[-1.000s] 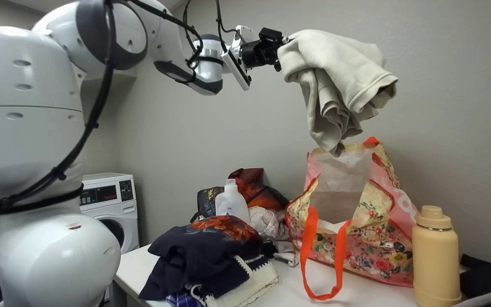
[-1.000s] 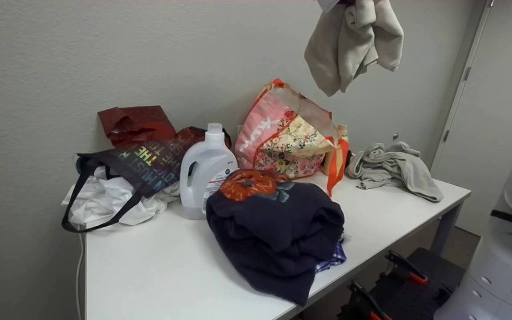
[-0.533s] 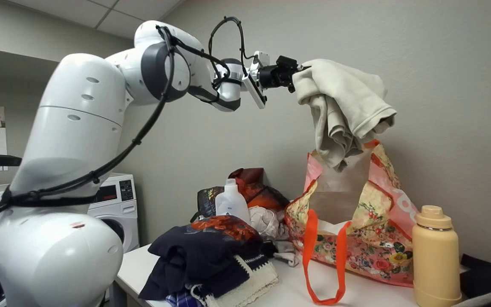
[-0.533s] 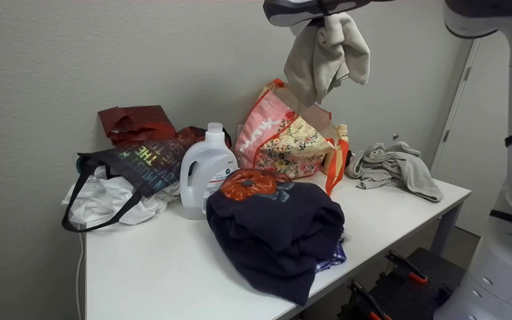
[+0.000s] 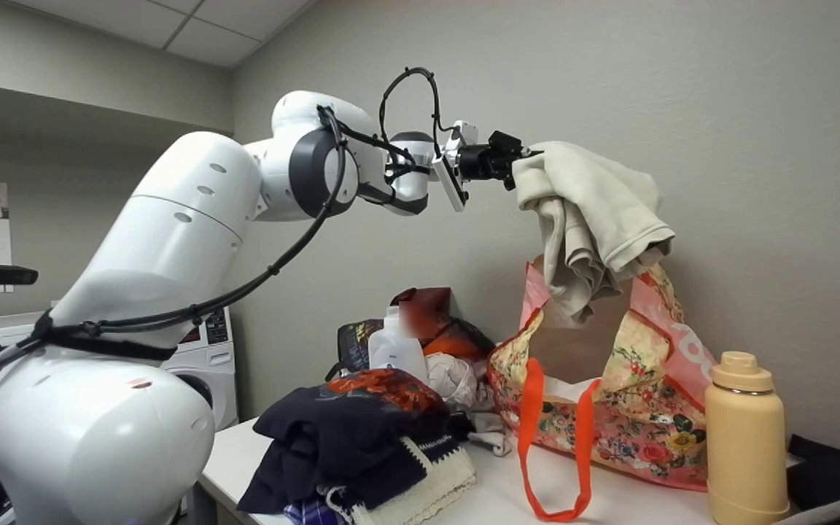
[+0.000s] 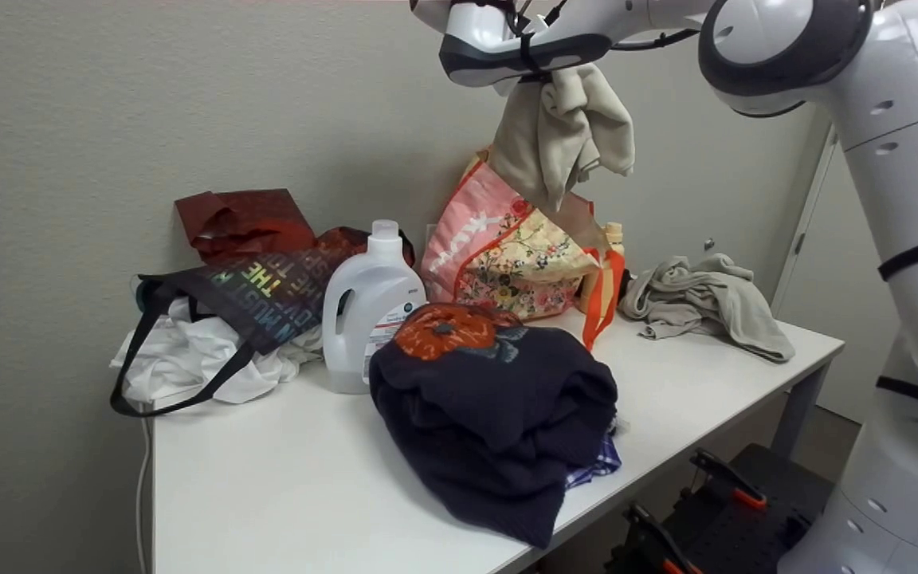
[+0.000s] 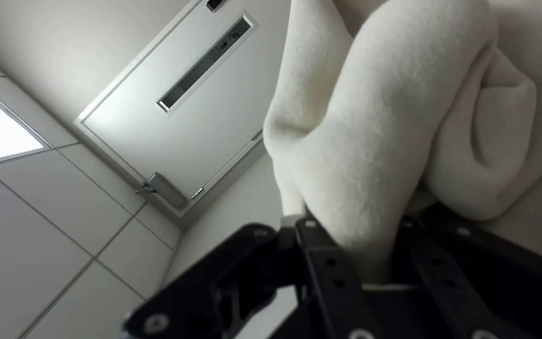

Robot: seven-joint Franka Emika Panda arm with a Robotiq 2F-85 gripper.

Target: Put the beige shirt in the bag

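In the gripper (image 7: 358, 226), the beige shirt (image 5: 595, 208) is pinched. It has been brought lower, so its bottom end is seen at the open top of the bag (image 5: 635, 375); whether inside cannot be told. More lowering seems needed before it is dropped.
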